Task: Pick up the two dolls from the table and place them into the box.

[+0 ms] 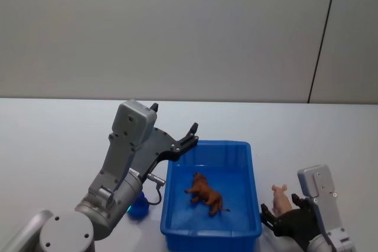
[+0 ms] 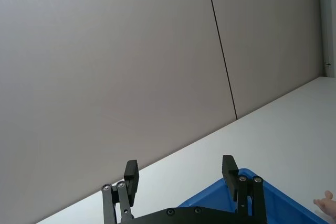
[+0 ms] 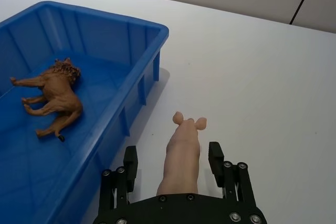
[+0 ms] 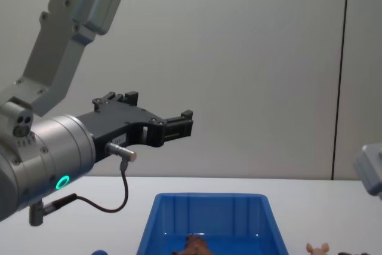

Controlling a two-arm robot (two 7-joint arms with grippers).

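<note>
The pink doll (image 3: 184, 141) is best clamped squarely by the right hand (image 3: 172, 152) spread astride it; the left hand (image 2: 179, 164) is held open near the box (image 1: 220, 143).

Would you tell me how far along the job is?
Done: the reddish-brown toy animal lies in the blue plastic bin. In hand: the right gripper, jaws open, straddles the pale pink toy pig on the white table. Remaining: grasping, binning it. The left gripper hovers open.

brown doll (image 1: 205, 193) in box (image 1: 207, 241) — pig (image 1: 281, 199) outside
</note>
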